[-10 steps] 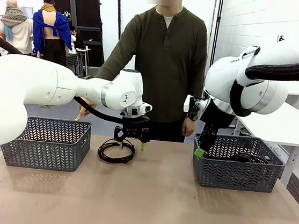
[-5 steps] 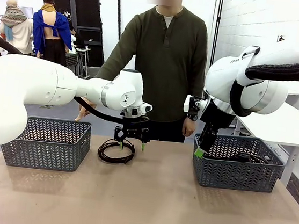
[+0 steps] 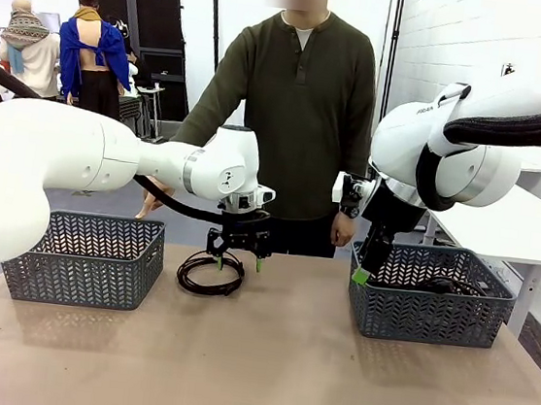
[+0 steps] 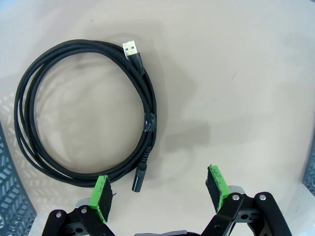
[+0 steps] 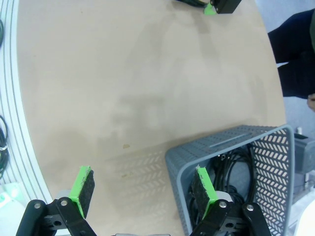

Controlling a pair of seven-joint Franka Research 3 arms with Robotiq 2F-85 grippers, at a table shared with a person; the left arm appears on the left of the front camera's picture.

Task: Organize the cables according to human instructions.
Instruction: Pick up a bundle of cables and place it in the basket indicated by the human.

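One black coiled cable (image 3: 210,274) lies on the table between the two baskets, with a USB plug (image 4: 130,48) at one end. My left gripper (image 3: 238,259) hangs open just above the coil's right side. In the left wrist view the cable (image 4: 147,113) runs between and ahead of the open gripper (image 4: 160,189), untouched. My right gripper (image 3: 360,273) is open over the left wall of the right basket (image 3: 429,309), straddling the basket's rim (image 5: 226,135). More black cables (image 5: 236,167) lie inside that basket. The human (image 3: 295,117) stands at the far edge, one arm held out toward the left basket, the other down.
A grey lattice basket (image 3: 83,259) stands at the left. The tan tabletop (image 3: 261,368) is bare toward the near edge. In the right wrist view the other arm's gripper (image 5: 221,5) shows at the top edge.
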